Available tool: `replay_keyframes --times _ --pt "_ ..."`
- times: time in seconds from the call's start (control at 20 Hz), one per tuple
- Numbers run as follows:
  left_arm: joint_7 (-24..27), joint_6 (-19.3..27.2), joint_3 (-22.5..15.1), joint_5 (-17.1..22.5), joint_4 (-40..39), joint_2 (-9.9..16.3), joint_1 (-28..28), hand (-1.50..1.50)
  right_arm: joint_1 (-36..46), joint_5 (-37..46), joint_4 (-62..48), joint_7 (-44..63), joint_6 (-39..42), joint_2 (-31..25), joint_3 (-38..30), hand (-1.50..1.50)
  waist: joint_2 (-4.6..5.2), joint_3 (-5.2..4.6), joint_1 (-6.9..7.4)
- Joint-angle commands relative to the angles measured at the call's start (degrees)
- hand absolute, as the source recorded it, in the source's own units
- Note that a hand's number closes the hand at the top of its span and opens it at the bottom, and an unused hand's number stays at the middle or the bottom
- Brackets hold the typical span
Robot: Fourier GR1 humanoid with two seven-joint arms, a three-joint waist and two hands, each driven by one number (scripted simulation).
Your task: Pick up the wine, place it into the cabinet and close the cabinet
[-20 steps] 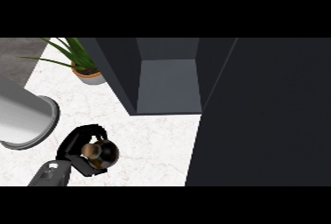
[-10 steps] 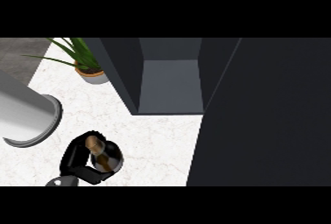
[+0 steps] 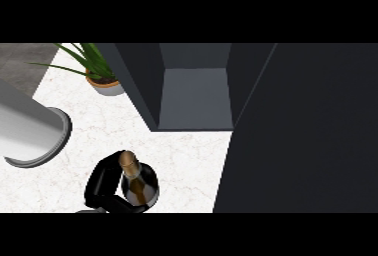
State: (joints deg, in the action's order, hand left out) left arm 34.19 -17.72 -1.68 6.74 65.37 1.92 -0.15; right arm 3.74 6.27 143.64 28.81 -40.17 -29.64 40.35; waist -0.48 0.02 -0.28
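Note:
The wine bottle (image 3: 138, 186), dark with a gold-foil neck, stands over the white marble counter near the view's lower left. My left hand (image 3: 99, 187) is curled round its left side and base. The neck points toward the far side. The open cabinet (image 3: 196, 97) lies beyond it and to the right, its grey inner floor bare. Its dark door (image 3: 310, 130) stands swung open and fills the right side of the view. My right hand does not show.
A potted green plant (image 3: 100, 75) sits at the far left beside the cabinet's left wall. A large grey cylindrical vessel (image 3: 29, 135) stands at the left edge. White counter (image 3: 184, 150) shows between the bottle and the cabinet front.
My hand with the bottle has shifted a little right and toward the near edge. The forearm has slid out of view, and the bottle's gold neck still shows.

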Motion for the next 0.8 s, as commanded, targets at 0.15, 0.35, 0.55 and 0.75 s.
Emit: replay_keyframes --times 0.15,0.35,0.55,0.75 --pt "-9.75 7.25 -9.59 3.65 14.05 -1.87 3.85 1.50 -1.17 5.13 9.04 3.41 -1.46 -0.48 1.72 -1.50 0.00 -0.06 -0.20" --pt "-12.89 13.61 -12.17 3.24 19.11 -1.90 2.83 1.50 -3.89 4.21 11.56 2.32 -1.10 -3.00 2.25 -1.50 0.07 -0.04 -0.40" --pt "-12.37 18.03 -11.93 0.53 16.49 -1.91 -1.26 1.50 -7.03 2.47 13.79 0.06 -0.84 -5.65 1.08 -1.50 0.16 -0.03 -1.10" --pt "-13.48 28.07 -18.95 1.70 18.63 -1.92 -1.17 1.50 -6.36 5.71 11.06 -0.60 -1.97 -4.21 4.63 -1.50 0.12 -0.09 -0.89"
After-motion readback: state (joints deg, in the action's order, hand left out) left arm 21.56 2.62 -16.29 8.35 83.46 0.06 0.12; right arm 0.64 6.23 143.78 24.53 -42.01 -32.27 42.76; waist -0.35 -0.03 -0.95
